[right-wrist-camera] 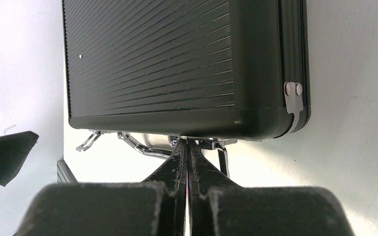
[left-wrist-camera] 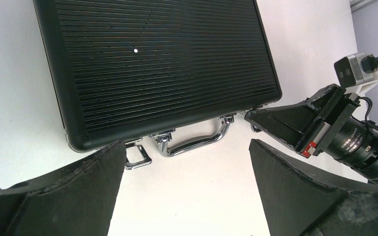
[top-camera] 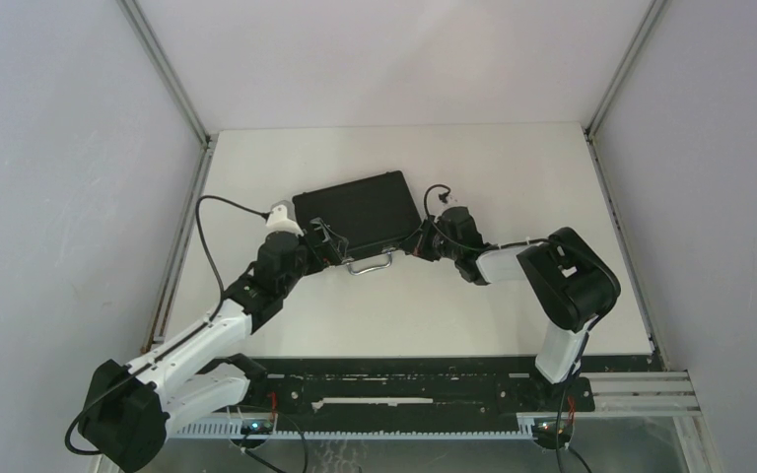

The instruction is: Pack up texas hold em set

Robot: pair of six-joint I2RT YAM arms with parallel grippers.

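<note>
The black briefcase [top-camera: 360, 210] lies closed and flat on the white table, its silver handle [top-camera: 372, 263] facing the arms. In the left wrist view the case [left-wrist-camera: 167, 64] shows a ribbed lid, its handle [left-wrist-camera: 197, 142] and a left latch [left-wrist-camera: 138, 157] flipped outward. My left gripper [left-wrist-camera: 187, 169] is open and empty just in front of the handle, its left finger beside that latch. My right gripper [right-wrist-camera: 187, 143] is shut, its tips touching the case's front edge [right-wrist-camera: 177, 129] next to the right latch [right-wrist-camera: 224, 160]. Chips, cards, dice and discs are out of view.
The white table [top-camera: 513, 177] is bounded by grey side walls with metal rails [top-camera: 182, 236] on the left and right. A black rail [top-camera: 404, 379] runs along the near edge by the arm bases. The right arm's camera [left-wrist-camera: 357, 69] sits close to my right gripper.
</note>
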